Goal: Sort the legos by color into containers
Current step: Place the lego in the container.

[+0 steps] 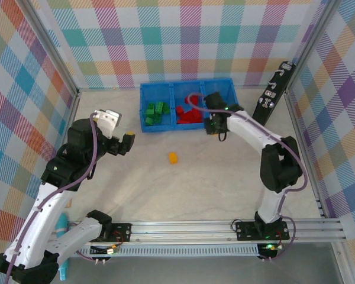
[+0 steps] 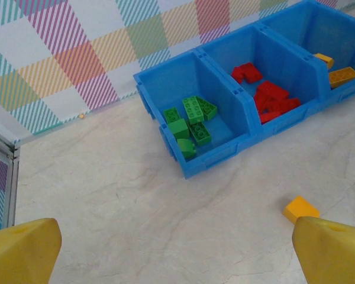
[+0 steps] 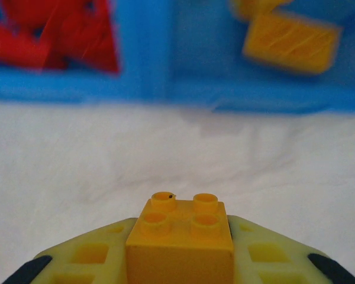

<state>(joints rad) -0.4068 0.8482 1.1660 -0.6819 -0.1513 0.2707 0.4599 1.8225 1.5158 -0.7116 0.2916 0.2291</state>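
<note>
The tray (image 2: pixel 213 163) holds green legos (image 2: pixel 189 121) on the left, red legos (image 2: pixel 269 94) in the middle and yellow legos (image 2: pixel 342 75) on the right. The right gripper (image 3: pixel 180 263) clamps a yellow brick (image 3: pixel 180 234) just before the tray. The left gripper (image 1: pixel 128 143) has its jaws wide apart.

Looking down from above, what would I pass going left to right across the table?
Left pincer → green legos → red legos → right pincer, shut on a yellow lego → long black device.
</note>
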